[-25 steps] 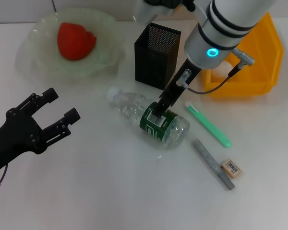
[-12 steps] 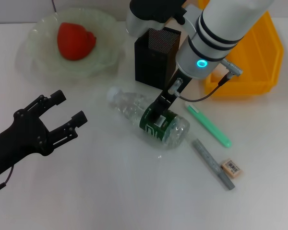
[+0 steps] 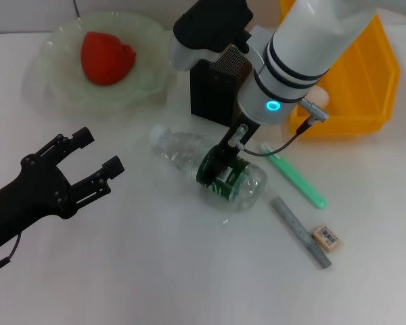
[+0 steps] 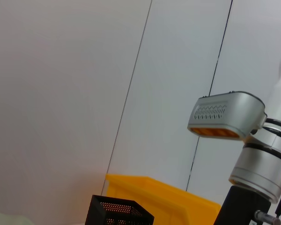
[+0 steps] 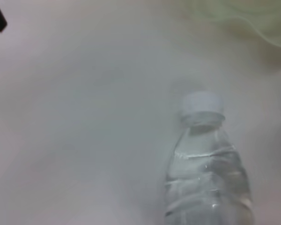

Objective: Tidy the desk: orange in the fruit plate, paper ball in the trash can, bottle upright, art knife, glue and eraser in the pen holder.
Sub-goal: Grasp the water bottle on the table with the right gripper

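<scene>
The bottle [image 3: 179, 150] lies on its side in the middle of the desk, white cap toward the fruit plate [image 3: 54, 88]. My right gripper [image 3: 223, 169] is down on its green label, fingers apart over the body. The right wrist view shows the bottle's cap [image 5: 202, 104] and clear shoulder. The orange [image 3: 107, 57] sits in the fruit plate. The pen holder [image 3: 213, 95] stands behind the bottle, partly hidden by my right arm. A green glue stick [image 3: 294, 177], grey art knife [image 3: 300, 232] and eraser [image 3: 327, 238] lie to the right. My left gripper [image 3: 88, 159] is open, at the left.
The yellow trash can [image 3: 372, 74] stands at the back right, with a bit of the white paper ball [image 3: 318, 100] showing behind my right arm. The left wrist view shows the pen holder [image 4: 119, 213], the trash can [image 4: 164, 197] and a wall.
My right gripper has come down and slightly left onto the bottle's label, the arm swinging over the pen holder. My left gripper shifted a little a second ago, then held still.
</scene>
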Motion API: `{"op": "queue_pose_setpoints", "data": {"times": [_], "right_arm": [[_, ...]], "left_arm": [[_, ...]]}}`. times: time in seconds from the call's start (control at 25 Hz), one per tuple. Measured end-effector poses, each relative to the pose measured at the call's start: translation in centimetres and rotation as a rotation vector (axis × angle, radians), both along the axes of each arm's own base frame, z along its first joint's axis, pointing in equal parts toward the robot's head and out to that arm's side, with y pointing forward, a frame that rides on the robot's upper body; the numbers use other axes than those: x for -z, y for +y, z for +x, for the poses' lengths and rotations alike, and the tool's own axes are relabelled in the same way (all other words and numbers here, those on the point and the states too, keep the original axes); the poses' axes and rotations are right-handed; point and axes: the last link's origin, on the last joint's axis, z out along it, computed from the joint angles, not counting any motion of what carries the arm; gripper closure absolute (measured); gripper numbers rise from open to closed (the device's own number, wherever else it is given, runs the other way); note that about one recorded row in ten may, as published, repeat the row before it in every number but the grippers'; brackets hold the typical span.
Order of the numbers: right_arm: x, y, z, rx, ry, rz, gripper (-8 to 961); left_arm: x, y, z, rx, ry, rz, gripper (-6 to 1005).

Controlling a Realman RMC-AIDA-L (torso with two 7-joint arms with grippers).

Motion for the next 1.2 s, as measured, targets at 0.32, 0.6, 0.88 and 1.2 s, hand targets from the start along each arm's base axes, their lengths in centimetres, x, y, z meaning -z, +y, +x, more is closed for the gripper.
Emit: {"op": "queue_pose_setpoints", "data": {"times": [0.32,0.6,0.88,1.2], "right_arm": [[1.2,-0.3,0.9,-0.010,-0.027,-0.010,150],[1.6,-0.8,1.3,-0.031,-0.058,-0.031,149],[1.9,-1.0,1.8,-0.042,-0.068,-0.037,149],[2.2,-1.3,1.8,-0.075,-0.087,-0.046,151]], "left_arm": [[0.1,0.1,0.1,0.000,0.000,0.000,146],[0.1,0.4,0.2,0.001,0.002,-0.001,147],[0.2,0.4,0.2,0.001,0.008,0.004,147],[0.3,0.3,0.1,0.001,0.007,0.003,146]]}}
